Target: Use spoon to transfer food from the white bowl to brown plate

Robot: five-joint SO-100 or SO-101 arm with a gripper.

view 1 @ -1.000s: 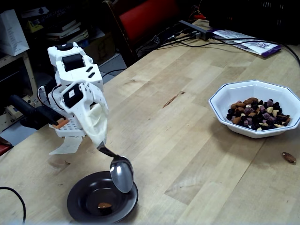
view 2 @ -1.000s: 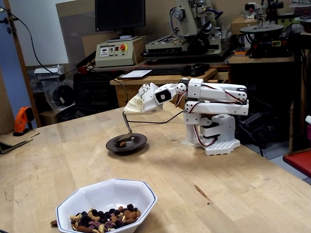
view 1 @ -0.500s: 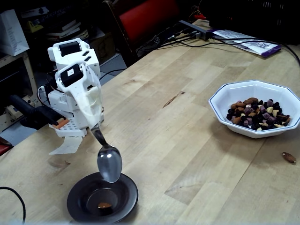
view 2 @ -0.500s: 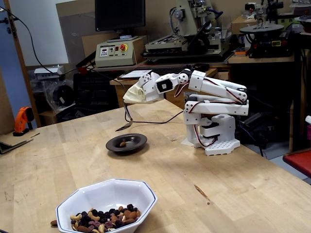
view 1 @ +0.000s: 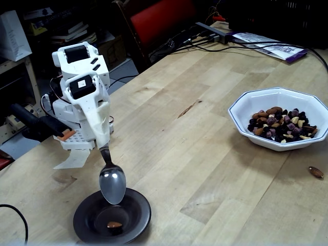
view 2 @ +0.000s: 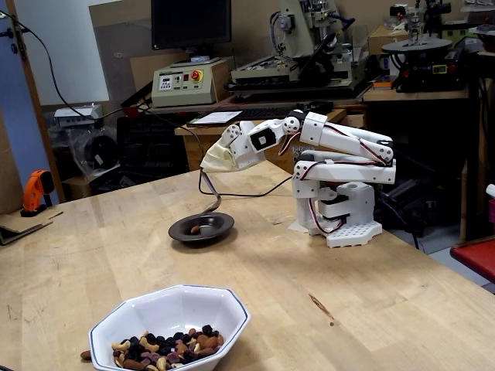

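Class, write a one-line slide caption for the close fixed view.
Gripper holds empty spoon above brown plate.

You're at a pale wood table (view 1: 215, 128) in a cluttered workshop: a dark monitor (view 2: 190, 23), machinery on a bench (view 2: 309, 97), what may be a red chair (view 1: 164, 18)

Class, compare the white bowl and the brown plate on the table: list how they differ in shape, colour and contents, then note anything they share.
The white bowl is octagonal with a thin dark rim line; the brown plate is round and almost black. The bowl is deeper and wider; the plate is a shallow saucer. The bowl holds a heap of food; the plate holds a single almond. Both sit upright on the wooden table.
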